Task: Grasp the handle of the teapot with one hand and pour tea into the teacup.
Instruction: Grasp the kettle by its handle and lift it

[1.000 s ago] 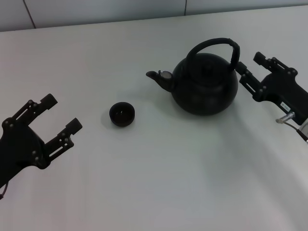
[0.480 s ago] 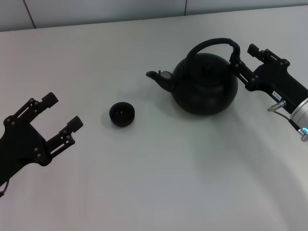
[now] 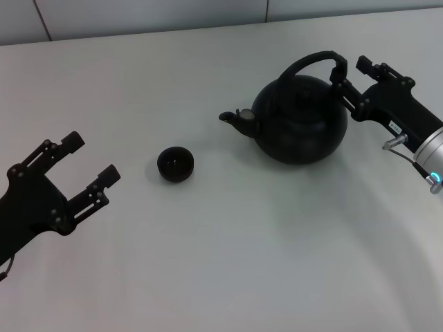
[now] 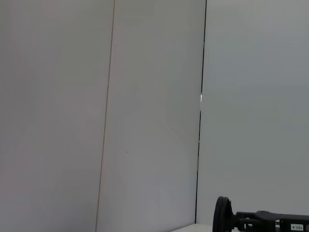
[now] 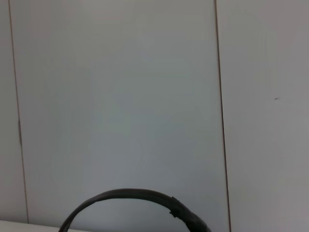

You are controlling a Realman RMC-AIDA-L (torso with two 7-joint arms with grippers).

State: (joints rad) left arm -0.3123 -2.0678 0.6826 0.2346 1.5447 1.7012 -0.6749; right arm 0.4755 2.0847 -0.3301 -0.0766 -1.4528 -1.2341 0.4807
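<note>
Surface: white tabletop (image 3: 228,277), matte and bare apart from the tea set; pale panelled wall (image 3: 152,14) behind its far edge.
Left gripper (image 3: 83,169): nearest item, low at the robot's left, fingers spread wide with nothing between them. It stands well apart from both vessels and appears idle.
Teacup (image 3: 175,164): small black handleless bowl, upright on the table, between the left gripper and the teapot, clear of both. Contents cannot be told.
Teapot (image 3: 301,121): large round matte-black pot, farther back and to the right, spout (image 3: 239,119) pointing toward the teacup's side. Whether its base sits flat or is slightly tipped cannot be told.
Handle (image 3: 315,61): tall arched hoop over the lid, thicker and wrapped on the side nearest the right arm; also seen as an arc in the right wrist view (image 5: 140,200).
Right gripper (image 3: 354,75): at the far right, fingers on either side of the handle's wrapped end, set partly open. Firm contact cannot be confirmed.
Handling assessment: the pot looks rigid and probably heavy, more so if filled; a hoop handle may pivot, so the body could swing under a lift. The wrapped section is judged the best hold, offering friction and thickness. The cup looks light and easily knocked.
Step judged: securing the handle; pouring not yet begun.
</note>
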